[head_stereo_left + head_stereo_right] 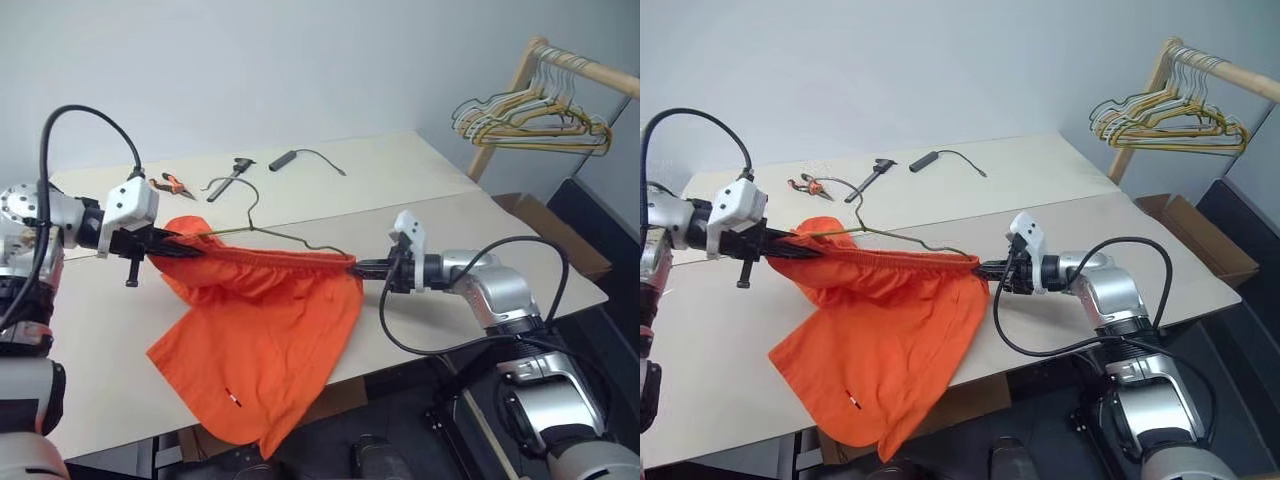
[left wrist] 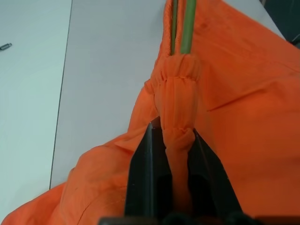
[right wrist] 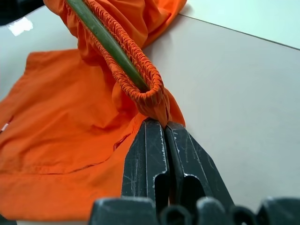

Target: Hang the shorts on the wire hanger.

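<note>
Both end effectors, left (image 1: 165,247) and right (image 1: 358,267), were clamped on opposite waistband ends of the shorts (image 1: 262,340), stretched crosswise along the wire hanger (image 1: 275,235) above the worktop (image 1: 400,170).

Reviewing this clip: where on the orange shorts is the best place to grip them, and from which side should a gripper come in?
At the gathered waistband ends of the shorts, coming in from the outer sides along the waistband line. The elastic bunches into a firm ridge there, and the wire hanger runs inside it. The left gripper and right gripper are pinching exactly there.
</note>
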Motion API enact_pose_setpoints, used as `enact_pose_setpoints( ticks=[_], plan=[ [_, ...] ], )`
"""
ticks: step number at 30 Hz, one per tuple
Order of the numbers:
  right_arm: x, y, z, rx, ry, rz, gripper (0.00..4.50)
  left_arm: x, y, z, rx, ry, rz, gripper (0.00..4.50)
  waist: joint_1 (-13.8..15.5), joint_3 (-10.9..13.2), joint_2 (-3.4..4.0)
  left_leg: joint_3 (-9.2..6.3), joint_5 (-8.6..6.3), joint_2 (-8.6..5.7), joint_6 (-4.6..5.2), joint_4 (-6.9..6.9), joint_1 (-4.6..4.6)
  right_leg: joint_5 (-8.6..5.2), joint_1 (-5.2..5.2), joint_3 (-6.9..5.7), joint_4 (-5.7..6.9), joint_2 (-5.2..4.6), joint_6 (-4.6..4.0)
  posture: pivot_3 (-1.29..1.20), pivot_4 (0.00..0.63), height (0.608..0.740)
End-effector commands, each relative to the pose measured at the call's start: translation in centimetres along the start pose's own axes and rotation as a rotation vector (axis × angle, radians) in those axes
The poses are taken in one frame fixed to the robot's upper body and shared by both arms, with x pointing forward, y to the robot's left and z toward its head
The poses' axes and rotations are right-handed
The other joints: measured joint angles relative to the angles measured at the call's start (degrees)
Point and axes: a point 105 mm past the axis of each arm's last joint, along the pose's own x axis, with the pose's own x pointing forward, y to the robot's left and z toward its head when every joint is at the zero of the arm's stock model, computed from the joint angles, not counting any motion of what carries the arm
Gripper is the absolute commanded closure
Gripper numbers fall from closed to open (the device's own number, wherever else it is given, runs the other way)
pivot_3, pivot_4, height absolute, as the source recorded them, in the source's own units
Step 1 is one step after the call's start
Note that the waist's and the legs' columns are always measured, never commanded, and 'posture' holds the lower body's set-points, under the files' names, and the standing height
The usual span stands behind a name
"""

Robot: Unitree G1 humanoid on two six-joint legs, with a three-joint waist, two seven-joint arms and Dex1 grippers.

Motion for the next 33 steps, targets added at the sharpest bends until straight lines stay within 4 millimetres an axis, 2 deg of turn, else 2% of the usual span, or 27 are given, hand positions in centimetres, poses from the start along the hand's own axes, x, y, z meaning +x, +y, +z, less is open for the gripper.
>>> enact_pose_setpoints(
  ticks=[1,7,12,14,18,22,26,29,33],
  plan=[
    [-1.9,-0.8,0.4,-0.096,0.039,-0.051,4.46,-1.4,1.0,0.3,0.040,0.038,0.065,4.50,0.0,0.0,0.00,0.00,0.00,0.00,0.00,0.01,0.00,0.00,0.00,0.00,0.00,0.00,0.00,-0.12,0.000,0.740],
    [-2.3,-1.3,0.0,-0.163,0.105,-0.087,4.46,-1.2,1.2,0.0,0.051,0.060,0.073,4.50,0.0,0.0,0.00,0.01,-0.02,0.01,0.03,0.01,0.01,0.00,0.00,0.01,0.00,0.00,0.00,-0.13,0.000,0.740],
    [-2.0,-1.0,1.2,-0.274,0.112,-0.098,4.46,-0.8,1.2,-0.8,0.049,0.117,0.065,4.50,0.0,0.0,0.00,0.00,-0.01,0.01,0.02,0.01,0.00,0.00,-0.02,0.01,0.00,0.00,0.00,-0.12,0.000,0.740],
    [-1.8,-0.9,1.8,-0.246,0.104,-0.102,4.46,-0.7,1.2,-1.4,0.032,0.135,0.069,4.50,0.0,0.0,0.00,0.01,-0.01,0.01,0.02,0.01,-0.01,0.00,-0.02,0.01,0.00,-0.01,0.00,-0.13,0.000,0.740],
    [-2.7,-1.7,1.0,-0.282,0.151,-0.149,4.46,-1.0,1.6,-1.9,0.036,0.155,0.105,4.50,-0.1,0.0,-0.01,0.01,-0.02,0.01,0.04,0.02,0.00,0.00,-0.01,0.00,0.01,-0.01,0.00,-0.14,0.000,0.740],
    [-2.4,-0.2,2.5,-0.405,0.115,-0.098,4.46,0.0,1.8,-1.2,0.070,0.127,0.094,4.50,0.1,0.0,-0.01,0.00,-0.02,0.01,0.03,0.03,-0.04,0.00,-0.03,-0.01,-0.01,-0.03,0.00,-0.14,0.000,0.740],
    [-1.3,1.3,4.7,-0.531,0.085,-0.065,4.46,0.8,2.5,0.2,0.097,0.063,0.121,4.50,0.0,0.0,-0.01,0.00,-0.03,0.02,0.04,0.16,-0.10,0.00,-0.03,-0.02,-0.01,-0.03,0.01,-0.15,0.000,0.740],
    [-0.4,1.7,5.9,-0.598,0.096,-0.062,4.46,1.1,2.6,0.9,0.110,0.029,0.118,4.50,-0.3,0.0,-0.01,0.01,-0.06,0.02,0.09,0.24,-0.10,0.00,-0.03,0.00,0.03,-0.03,0.02,-0.15,0.000,0.740],
    [0.6,1.5,6.5,-0.640,0.130,-0.079,4.46,1.2,2.7,1.3,0.124,0.015,0.120,4.50,-0.6,0.0,-0.01,0.01,-0.07,0.04,0.11,0.26,-0.09,0.01,-0.05,-0.01,0.09,-0.01,0.02,-0.15,0.000,0.740]
  ],
)
